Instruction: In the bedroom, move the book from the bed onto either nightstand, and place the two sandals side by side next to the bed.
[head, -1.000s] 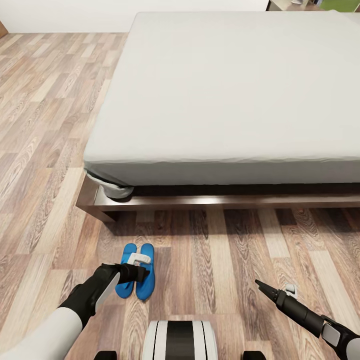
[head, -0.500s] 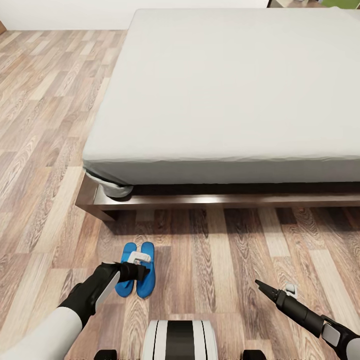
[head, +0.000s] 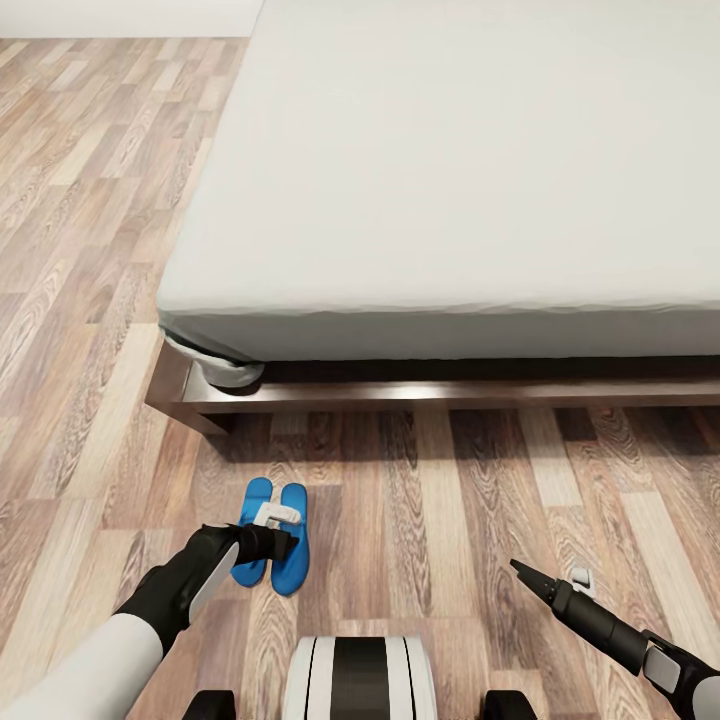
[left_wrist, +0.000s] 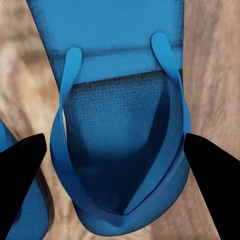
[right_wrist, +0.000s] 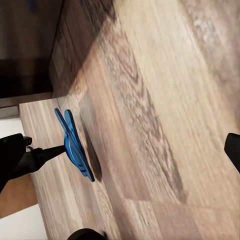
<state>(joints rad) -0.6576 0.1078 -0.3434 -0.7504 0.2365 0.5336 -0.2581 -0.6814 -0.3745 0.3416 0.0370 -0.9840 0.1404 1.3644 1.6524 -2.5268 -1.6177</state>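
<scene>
Two blue sandals lie side by side on the wood floor just in front of the bed's (head: 450, 180) near-left corner, a narrow gap between the left sandal (head: 257, 497) and the right sandal (head: 292, 562). My left gripper (head: 278, 517) hovers right over them, open. In the left wrist view its black fingertips (left_wrist: 22, 180) stand on either side of one sandal (left_wrist: 120, 125) without touching it, and the other sandal (left_wrist: 32, 217) shows at the edge. My right gripper (head: 552, 574) hangs low over bare floor to the right, open and empty. The right wrist view catches the sandals (right_wrist: 75, 145) edge-on. The book and nightstands are out of view.
The bed's dark wooden frame (head: 400, 395) runs across the view just beyond the sandals, with its corner leg at the left. My own base (head: 360, 680) sits at the near edge. Wood-plank floor (head: 90, 250) stretches along the bed's left side.
The head view has shifted slightly, so the bed fills more of the picture. The left gripper stays over the sandals and the right arm holds its place.
</scene>
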